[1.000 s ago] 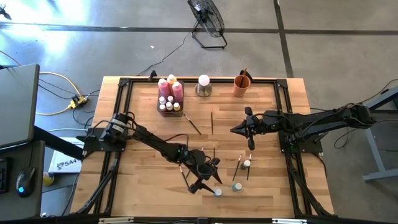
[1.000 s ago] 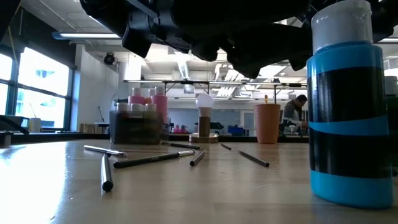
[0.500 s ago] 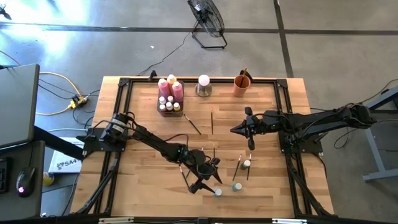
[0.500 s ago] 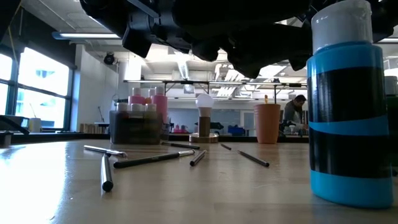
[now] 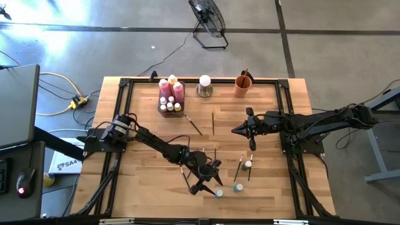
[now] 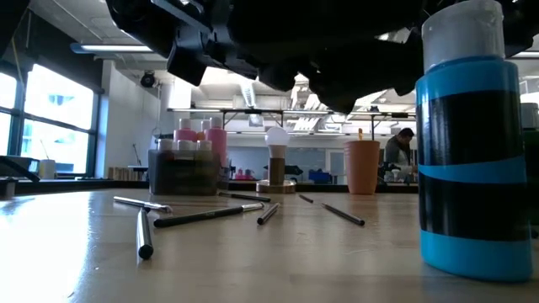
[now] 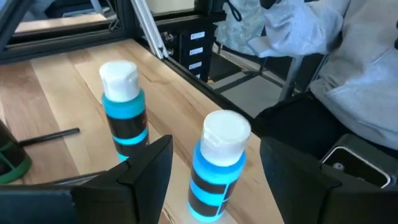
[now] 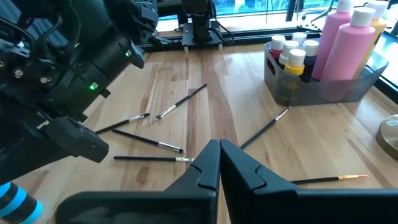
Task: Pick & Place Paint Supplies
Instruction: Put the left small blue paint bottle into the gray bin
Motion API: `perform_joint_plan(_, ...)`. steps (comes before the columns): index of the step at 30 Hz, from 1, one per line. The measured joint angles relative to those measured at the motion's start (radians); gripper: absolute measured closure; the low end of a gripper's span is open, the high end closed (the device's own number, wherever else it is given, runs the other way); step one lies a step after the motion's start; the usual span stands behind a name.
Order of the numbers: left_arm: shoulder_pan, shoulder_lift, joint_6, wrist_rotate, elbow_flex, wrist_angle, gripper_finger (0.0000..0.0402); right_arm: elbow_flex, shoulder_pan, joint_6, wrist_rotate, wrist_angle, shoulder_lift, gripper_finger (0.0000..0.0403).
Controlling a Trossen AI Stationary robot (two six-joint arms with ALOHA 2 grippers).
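In the left wrist view my left gripper [image 7: 214, 177] is open, its fingers [image 7: 149, 168] on either side of a blue white-capped paint bottle [image 7: 216, 163] without touching it. In the high view this gripper [image 5: 209, 180] hovers near the table's near edge by that bottle [image 5: 219, 193]. A second blue bottle [image 7: 124, 106] and a third small bottle [image 5: 247, 165] stand on their bases close by. Thin dark paintbrushes [image 5: 193, 125] lie flat mid-table. My right gripper [image 5: 237, 130] is shut and empty above the table's right half [image 8: 219, 155].
A grey tray [image 5: 170, 105] holding pink, yellow and tiny bottles stands at the far edge, beside a white ball on a metal base [image 5: 204, 84] and an orange cup [image 5: 243, 85]. A person in grey clothing [image 7: 348, 74] sits beyond the near edge.
In the low view my left arm's dark outline has shifted a little above the blue bottle. The bottles and brushes have stayed where they were.
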Motion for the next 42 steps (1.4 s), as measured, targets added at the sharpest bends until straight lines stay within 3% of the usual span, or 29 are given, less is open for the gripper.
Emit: perform_joint_plan(42, -0.012, 0.098, -0.036, 0.076, 0.061, 0.109, 0.0162, 0.0, 0.0, 0.0, 0.0, 0.001, 0.0, 0.0399)
